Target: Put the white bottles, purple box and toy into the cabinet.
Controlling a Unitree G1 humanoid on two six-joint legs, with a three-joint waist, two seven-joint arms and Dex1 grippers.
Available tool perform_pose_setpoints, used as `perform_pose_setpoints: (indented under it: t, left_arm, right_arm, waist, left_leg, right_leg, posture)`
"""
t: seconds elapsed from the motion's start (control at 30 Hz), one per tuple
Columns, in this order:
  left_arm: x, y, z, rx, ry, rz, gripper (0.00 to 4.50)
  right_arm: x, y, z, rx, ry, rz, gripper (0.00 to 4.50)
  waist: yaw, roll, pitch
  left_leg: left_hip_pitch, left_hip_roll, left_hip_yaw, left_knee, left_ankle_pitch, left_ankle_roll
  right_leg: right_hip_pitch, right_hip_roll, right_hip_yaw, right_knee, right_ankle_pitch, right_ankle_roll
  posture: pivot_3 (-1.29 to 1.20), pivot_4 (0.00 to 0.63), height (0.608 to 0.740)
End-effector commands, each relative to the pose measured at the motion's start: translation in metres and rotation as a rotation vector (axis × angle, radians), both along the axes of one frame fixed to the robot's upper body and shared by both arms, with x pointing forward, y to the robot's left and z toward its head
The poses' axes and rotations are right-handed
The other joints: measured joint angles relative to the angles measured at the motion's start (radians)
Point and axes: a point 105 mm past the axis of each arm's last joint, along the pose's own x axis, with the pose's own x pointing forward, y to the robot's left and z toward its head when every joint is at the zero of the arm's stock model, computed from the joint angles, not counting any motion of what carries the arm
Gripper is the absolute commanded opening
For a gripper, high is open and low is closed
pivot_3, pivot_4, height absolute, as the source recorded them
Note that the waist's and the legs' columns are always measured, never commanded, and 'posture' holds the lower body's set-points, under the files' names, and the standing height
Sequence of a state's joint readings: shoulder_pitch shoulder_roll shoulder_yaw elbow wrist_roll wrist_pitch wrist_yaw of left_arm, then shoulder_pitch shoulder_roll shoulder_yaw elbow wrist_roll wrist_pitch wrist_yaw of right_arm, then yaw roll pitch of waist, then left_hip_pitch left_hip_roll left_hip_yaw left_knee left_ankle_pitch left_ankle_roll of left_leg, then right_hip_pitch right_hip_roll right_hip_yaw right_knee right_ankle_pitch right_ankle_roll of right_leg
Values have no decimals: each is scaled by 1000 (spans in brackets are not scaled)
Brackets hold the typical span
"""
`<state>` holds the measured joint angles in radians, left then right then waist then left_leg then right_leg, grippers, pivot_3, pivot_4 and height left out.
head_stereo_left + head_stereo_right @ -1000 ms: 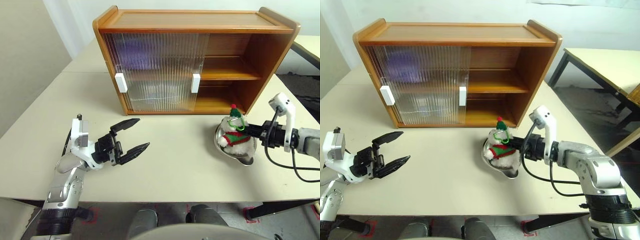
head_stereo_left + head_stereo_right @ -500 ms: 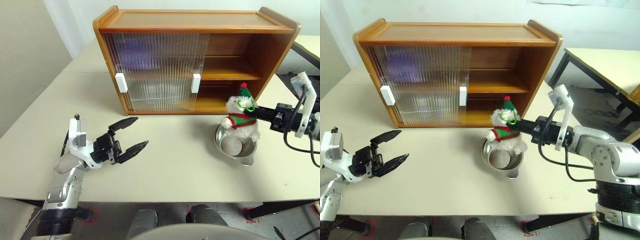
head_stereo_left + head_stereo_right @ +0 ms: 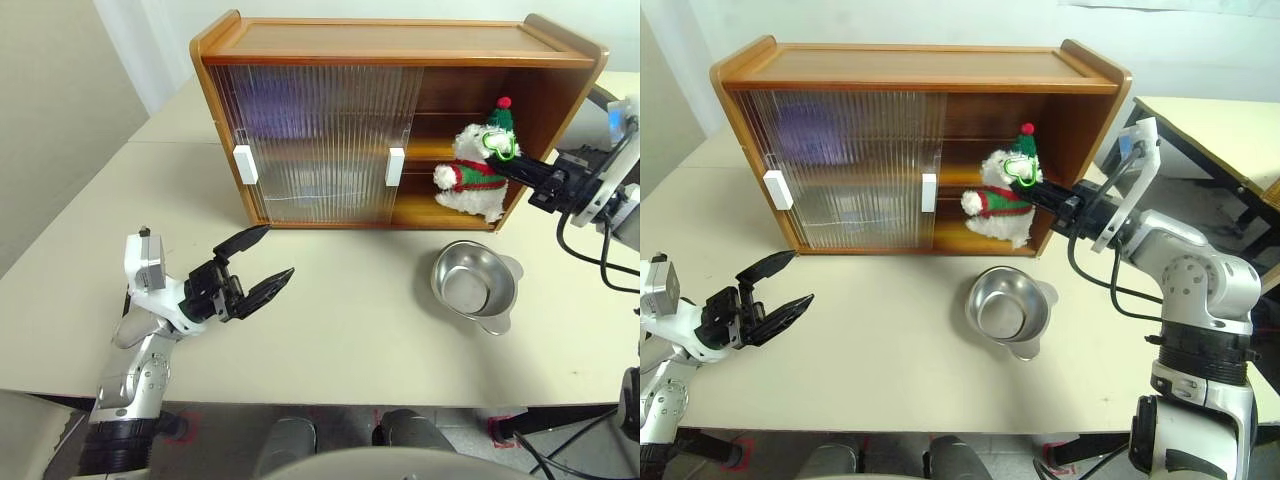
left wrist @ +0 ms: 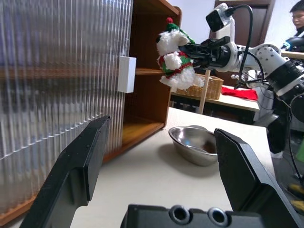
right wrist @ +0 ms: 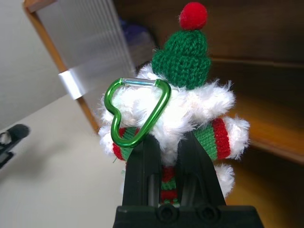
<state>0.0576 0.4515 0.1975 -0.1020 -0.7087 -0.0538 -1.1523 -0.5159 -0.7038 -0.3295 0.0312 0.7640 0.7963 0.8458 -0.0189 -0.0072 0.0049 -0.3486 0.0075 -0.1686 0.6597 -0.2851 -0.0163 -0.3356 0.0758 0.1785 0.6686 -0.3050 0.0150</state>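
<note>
Right gripper (image 5: 164, 142) clamped the toy (image 3: 472, 172) before the cabinet (image 3: 400, 60) opening; left gripper (image 3: 256, 258) gaped wide, empty.

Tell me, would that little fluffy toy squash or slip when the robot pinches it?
Probably it squashes: the toy looks like soft plush, and the right gripper has its fingers sunk into the fur. It seems light, hanging in the air from that one pinch. Slipping looks unlikely; fur grips well.
</note>
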Motion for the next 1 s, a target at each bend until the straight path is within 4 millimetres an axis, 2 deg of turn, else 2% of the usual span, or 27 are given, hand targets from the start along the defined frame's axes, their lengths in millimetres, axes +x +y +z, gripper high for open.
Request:
perform_pose_setpoints:
  t: [0.03,0.23,0.7,1.0]
  left_arm:
    - [-2,0,1,6,3,2,4500]
    - [-2,-2,-1,15,10,-4,4500]
    - [-2,-2,0,16,17,-1,4500]
    - [-2,-3,2,23,18,-3,4500]
  right_arm:
    - [11,-2,0,-9,-29,-47,132]
    - [29,-2,3,-13,-76,-105,132]
    - [67,-2,20,-14,-233,-235,117]
    - [83,8,12,-139,-287,-249,115]
  waist:
    - [0,0,0]
    - [-1,1,0]
    - [-2,3,0]
    - [3,4,0]
  left_leg:
    - [0,0,0,0,0,0]
    - [0,1,-1,0,0,0]
    - [0,2,-10,0,0,0]
    - [0,3,-14,-2,0,0]
  right_leg:
    - [0,0,0,0,0,0]
    - [0,0,0,0,1,2]
    - [-1,-1,-1,0,7,-7]
    - [-2,-3,-1,0,8,-8]
  posture:
    - [-4,0,740]
    - [-3,0,740]
    - [9,0,740]
    - [18,0,740]
